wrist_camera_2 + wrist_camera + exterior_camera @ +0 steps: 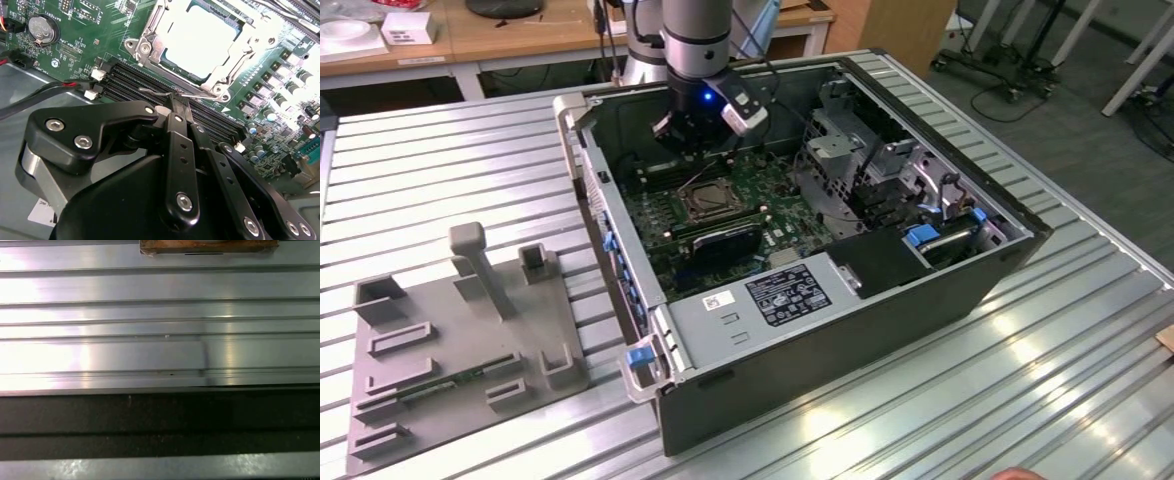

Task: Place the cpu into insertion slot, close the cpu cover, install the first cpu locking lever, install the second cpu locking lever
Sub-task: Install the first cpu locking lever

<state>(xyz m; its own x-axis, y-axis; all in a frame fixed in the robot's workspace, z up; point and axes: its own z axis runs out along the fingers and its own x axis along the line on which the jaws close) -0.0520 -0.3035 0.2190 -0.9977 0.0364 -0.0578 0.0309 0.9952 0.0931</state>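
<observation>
Biggest thing here is the slatted aluminium table, and sitting on it is the open computer case lying on its side. Off to the exterior view's left there's a grey fixture tray with a few upright pegs. Inside the case you can see the green motherboard, and the arm reaches straight down into it.

The gripper hangs low over the board, just beside the insertion slot. In the second wrist view its black fingers are drawn right together, tips down over the black memory slots. The tips touch a thin wire locking lever that runs along the socket's edge, but honestly I can't tell if they're actually pinching it.

The cpu cover looks folded down flat, framing the cpu, which sits in the slot with its pale face showing through the window. There's a coin battery over in the corner too.
</observation>
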